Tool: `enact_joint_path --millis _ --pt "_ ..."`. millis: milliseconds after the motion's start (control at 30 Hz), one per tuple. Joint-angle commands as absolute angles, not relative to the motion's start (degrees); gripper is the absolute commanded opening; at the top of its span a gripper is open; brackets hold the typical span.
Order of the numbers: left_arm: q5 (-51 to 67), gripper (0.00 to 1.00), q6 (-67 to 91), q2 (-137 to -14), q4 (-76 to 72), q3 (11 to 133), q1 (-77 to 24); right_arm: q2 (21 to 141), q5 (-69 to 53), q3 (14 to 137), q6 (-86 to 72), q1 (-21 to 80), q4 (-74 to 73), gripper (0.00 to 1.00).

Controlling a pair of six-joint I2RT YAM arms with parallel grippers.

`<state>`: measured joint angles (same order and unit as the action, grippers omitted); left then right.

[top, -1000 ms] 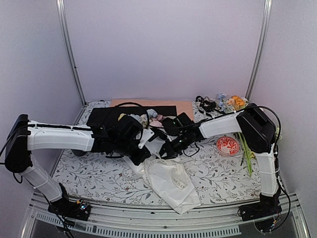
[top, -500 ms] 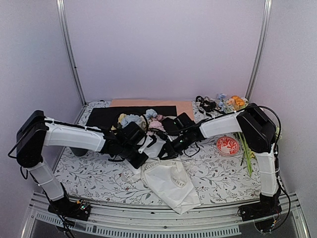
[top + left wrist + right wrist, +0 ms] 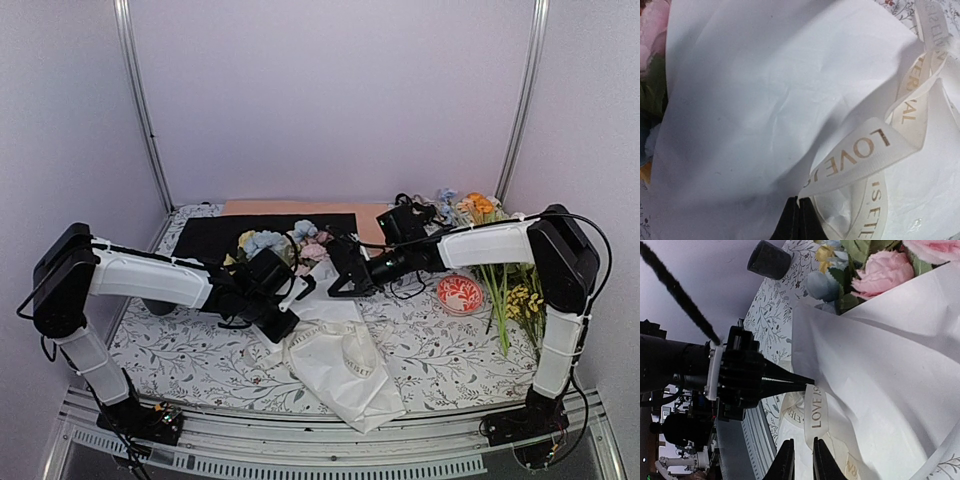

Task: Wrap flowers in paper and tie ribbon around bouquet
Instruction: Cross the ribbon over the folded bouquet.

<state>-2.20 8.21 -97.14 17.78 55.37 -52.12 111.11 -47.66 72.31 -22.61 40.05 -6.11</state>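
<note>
White arm shells (image 3: 150, 275), black joints (image 3: 560, 250), black cables (image 3: 675, 288)

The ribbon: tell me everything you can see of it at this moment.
The ribbon is a narrow cream band, faintly glossy, printed with gold capitals; the word LOVE is readable. It lies in loose loops and twists on top of the crinkled white paper, one stretch rising off it in an arch. The left gripper is shut on one stretch of it. Whether it is knotted cannot be told.
</note>
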Motion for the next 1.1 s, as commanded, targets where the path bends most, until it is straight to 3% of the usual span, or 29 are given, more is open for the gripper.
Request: enact_joint_path --millis 0,167,333,467,567,667,900,1000,1067 --pt "-1.8 0.00 8.7 -98.3 16.9 55.0 -51.8 110.0 -53.0 66.9 -25.8 42.7 1.5 0.15" --pt "-2.6 0.02 9.3 -98.6 17.0 55.6 -51.8 114.0 -52.4 66.2 -28.0 44.7 2.9 0.15" --pt "-3.9 0.12 10.0 -98.5 17.7 56.5 -51.8 117.5 -49.8 67.3 -30.0 44.7 2.9 0.15" --pt "-5.1 0.28 10.3 -96.9 17.9 57.2 -51.8 119.2 -48.7 67.4 -30.9 44.7 2.8 0.15" --pt "-5.1 0.33 10.1 -95.6 17.5 57.2 -51.8 119.5 -48.4 67.2 -31.7 44.7 3.5 0.15" --pt "-4.5 0.49 9.8 -93.7 16.2 56.4 -51.9 119.1 -47.9 67.2 -32.6 44.8 4.3 0.15" --pt "0.2 0.76 7.7 -83.3 7.6 50.8 -52.5 119.5 -47.8 67.4 -33.7 44.7 5.1 0.15" --pt "0.2 0.76 5.6 -79.1 3.5 47.5 -54.1 119.7 -47.7 67.4 -34.0 44.7 5.1 0.15" --pt "-0.7 0.57 4.1 -76.7 0.6 44.8 -55.8 119.5 -47.6 67.4 -34.2 44.7 5.2 0.15"
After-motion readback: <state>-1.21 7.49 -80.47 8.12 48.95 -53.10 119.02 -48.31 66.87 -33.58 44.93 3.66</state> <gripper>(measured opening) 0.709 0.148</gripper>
